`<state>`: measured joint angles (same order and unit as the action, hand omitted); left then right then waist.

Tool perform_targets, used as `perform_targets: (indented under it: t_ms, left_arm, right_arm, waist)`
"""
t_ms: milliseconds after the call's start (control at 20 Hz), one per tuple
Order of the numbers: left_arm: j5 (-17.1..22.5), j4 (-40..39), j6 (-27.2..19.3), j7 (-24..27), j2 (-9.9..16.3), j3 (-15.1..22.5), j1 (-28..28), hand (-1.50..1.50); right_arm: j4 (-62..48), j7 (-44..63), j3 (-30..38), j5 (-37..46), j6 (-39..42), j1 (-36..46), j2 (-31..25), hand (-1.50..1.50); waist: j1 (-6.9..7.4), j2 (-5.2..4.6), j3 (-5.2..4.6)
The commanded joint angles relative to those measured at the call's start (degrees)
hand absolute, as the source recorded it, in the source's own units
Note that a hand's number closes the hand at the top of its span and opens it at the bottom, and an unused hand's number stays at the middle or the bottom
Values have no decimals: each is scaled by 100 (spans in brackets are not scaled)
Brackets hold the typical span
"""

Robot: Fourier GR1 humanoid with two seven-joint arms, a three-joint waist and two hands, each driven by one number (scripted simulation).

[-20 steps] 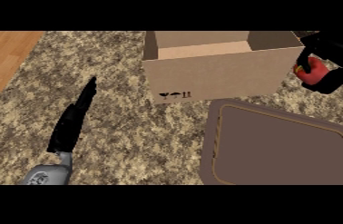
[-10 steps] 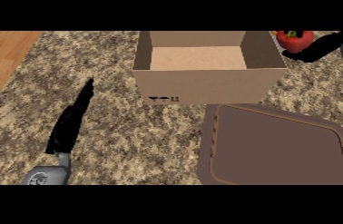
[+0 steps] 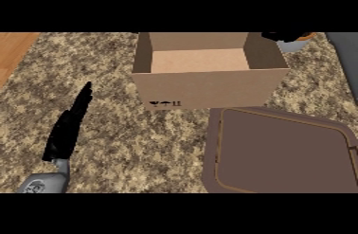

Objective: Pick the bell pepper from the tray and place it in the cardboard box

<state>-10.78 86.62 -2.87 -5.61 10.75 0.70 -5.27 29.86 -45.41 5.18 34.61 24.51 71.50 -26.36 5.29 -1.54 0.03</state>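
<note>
You're looking down on a speckled, granite-patterned tabletop (image 3: 140,133) in beige and brown, filling most of the view. At the upper left corner a strip of orange-brown wood surface (image 3: 15,48) borders it. Along the right edge you see a narrow grey strip (image 3: 348,53), too cropped to identify.

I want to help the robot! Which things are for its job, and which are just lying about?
For the job: cardboard box, tray, right robot hand at the top edge. The pepper itself is not clearly visible.
Just there: left robot hand, resting; counter.
</note>
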Motion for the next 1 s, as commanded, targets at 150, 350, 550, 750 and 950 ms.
perform_targets:
  t_ms: [150,350,550,750,950]
  left_arm:
    - [80,183,130,134,103,-58,352,0]
    - [25,125,47,5,58,-88,295,0]
    - [-61,-121,-96,375,-77,-68,343,0]
    - [36,106,79,10,85,-148,72,0]
    - [0,125,85,-17,34,-75,45,0]
  right_arm:
    - [-803,-203,-253,137,151,729,593,150]
    - [-1069,264,-430,243,20,1041,1205,150]
    - [-1399,261,-632,485,-260,1091,1520,150]
    - [-1695,502,-788,740,-783,1135,1932,150]
    - [-2120,970,-671,706,-750,1193,2111,-150]
  waist:
    - [-40,21,-4]
    - [-156,56,-7]
    - [-143,15,-11]
    - [-98,-11,-9]
    - [-69,-21,-9]
